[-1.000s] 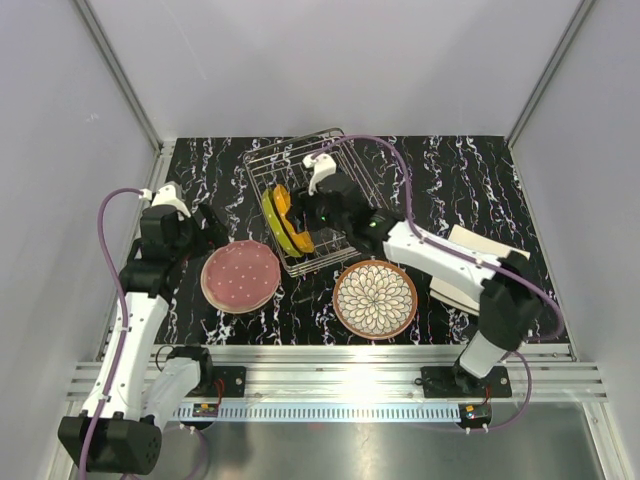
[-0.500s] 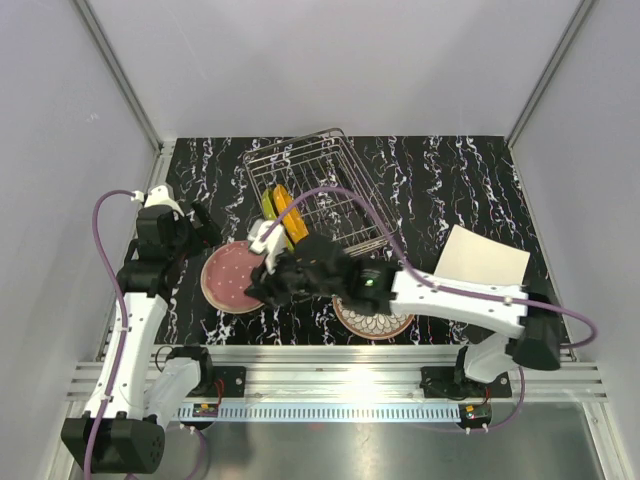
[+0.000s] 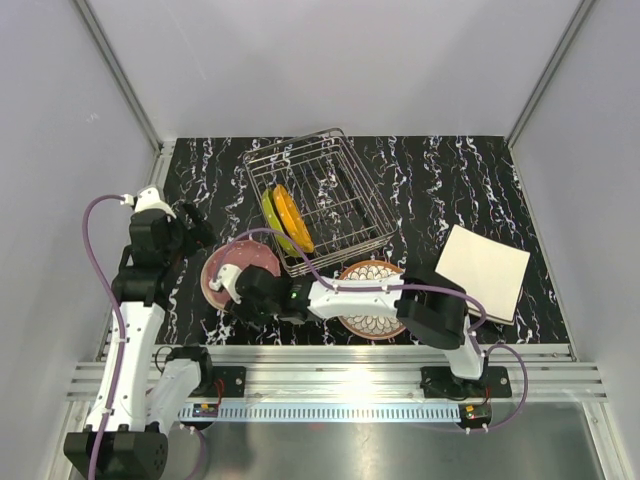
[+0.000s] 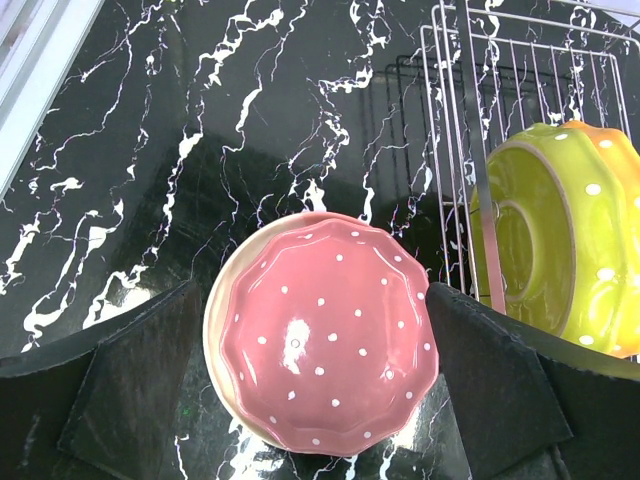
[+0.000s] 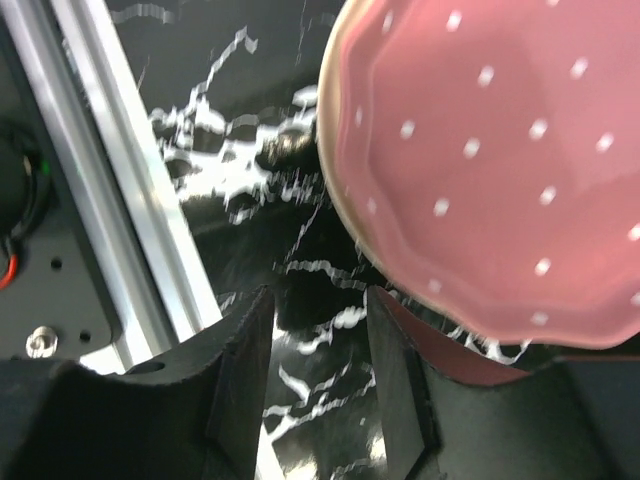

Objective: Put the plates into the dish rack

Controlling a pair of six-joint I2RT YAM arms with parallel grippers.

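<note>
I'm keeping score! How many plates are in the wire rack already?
2. A lime-green plate and an orange plate stand on edge, side by side, at the dish rack's left end. No others show through its wires.

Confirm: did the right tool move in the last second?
Yes. The right tool left the dish rack, swinging left and toward the near table edge. It is now by the pink plate's near rim.
</note>
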